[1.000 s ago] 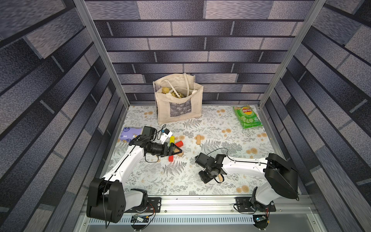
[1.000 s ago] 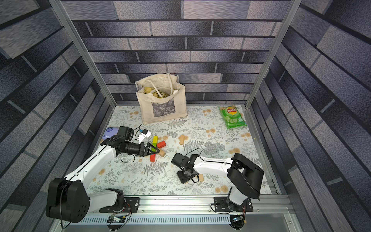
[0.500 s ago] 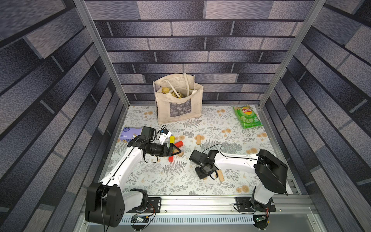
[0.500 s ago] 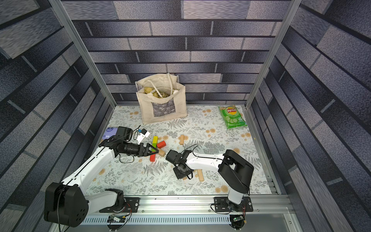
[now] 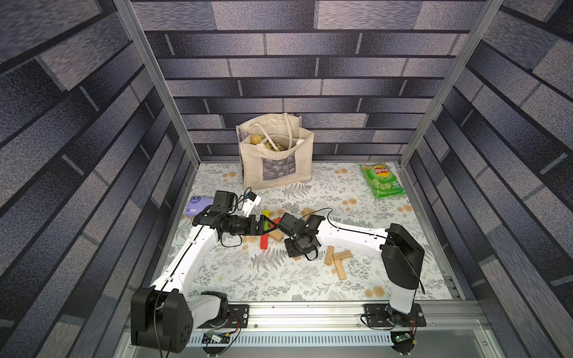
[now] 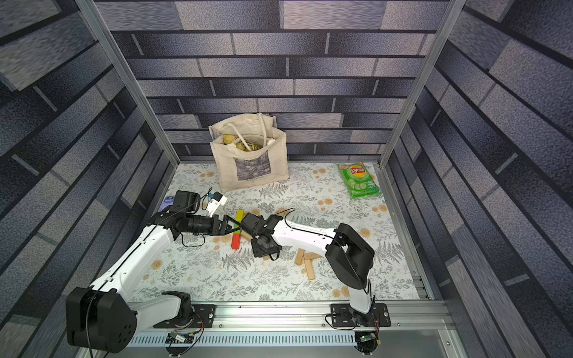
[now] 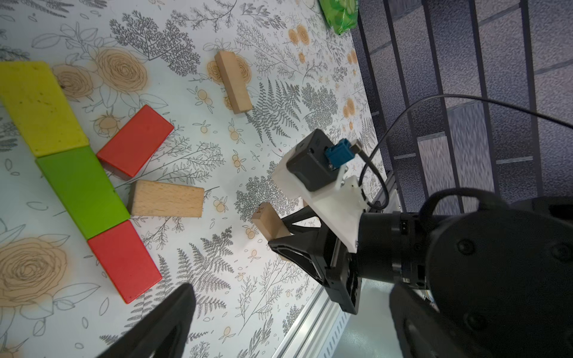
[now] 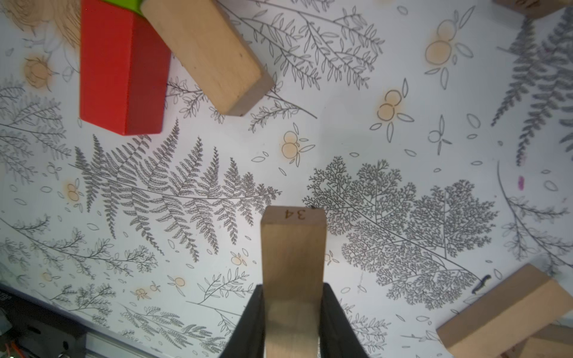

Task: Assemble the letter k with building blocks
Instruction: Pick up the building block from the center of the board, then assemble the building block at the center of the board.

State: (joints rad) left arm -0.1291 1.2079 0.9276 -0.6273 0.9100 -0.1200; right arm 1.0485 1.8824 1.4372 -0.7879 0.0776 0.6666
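A multicoloured letter k lies flat on the floral mat: a stem of yellow (image 7: 37, 105), green (image 7: 80, 192) and red (image 7: 124, 260) building blocks, with a red (image 7: 135, 142) and a tan (image 7: 166, 198) slanted arm. My left gripper (image 7: 288, 322) hangs open above it, also seen in a top view (image 5: 270, 223). My right gripper (image 8: 293, 310) is shut on a tan block marked 34 (image 8: 293, 248), held just above the mat beside the k's lower red block (image 8: 121, 71). In both top views this gripper (image 5: 294, 251) (image 6: 263, 248) hides most of its block.
Three loose tan blocks (image 5: 338, 260) lie to the right of my right gripper, and one more tan block (image 5: 306, 212) behind it. A canvas tote bag (image 5: 276, 161) stands at the back, a green chips bag (image 5: 383, 181) back right, a purple pack (image 5: 198, 206) at the left wall.
My right arm has swung left from the loose tan blocks toward the coloured figure, its jaws closing onto the tan block along the way. The left arm has barely moved.
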